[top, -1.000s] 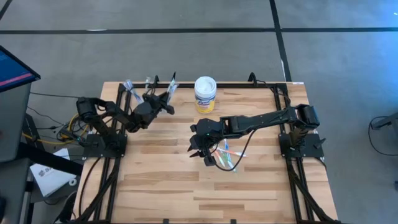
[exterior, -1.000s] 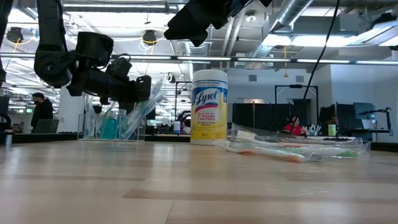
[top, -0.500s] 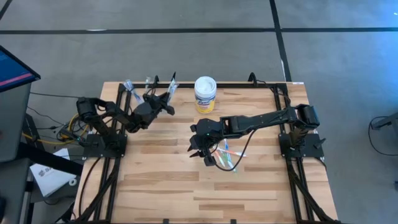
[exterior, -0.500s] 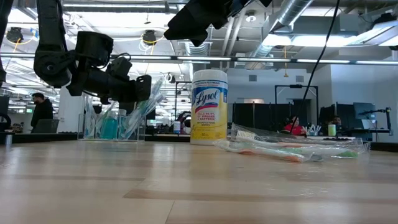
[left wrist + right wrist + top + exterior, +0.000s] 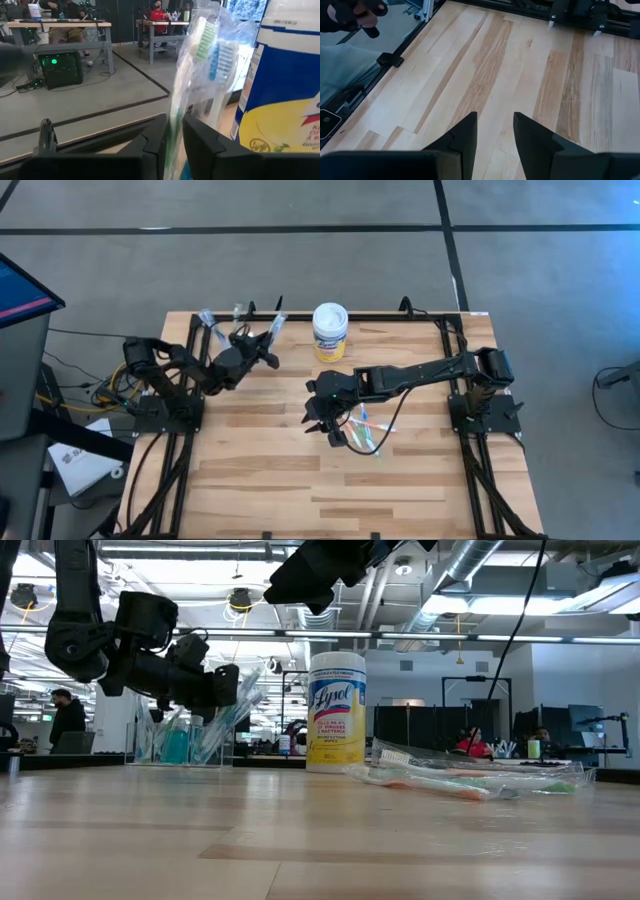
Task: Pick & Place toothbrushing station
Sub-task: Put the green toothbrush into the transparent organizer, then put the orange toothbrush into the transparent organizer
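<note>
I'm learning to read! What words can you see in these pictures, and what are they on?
"Lysol": on the yellow label of the round tub, seen in the low view.
The smaller lines under it on that label are too small to read.
The print on the tub's label in the left wrist view is cut off and blurred.

Two dark jointed arms w/ black cables, blocky black finger pairs.
</note>
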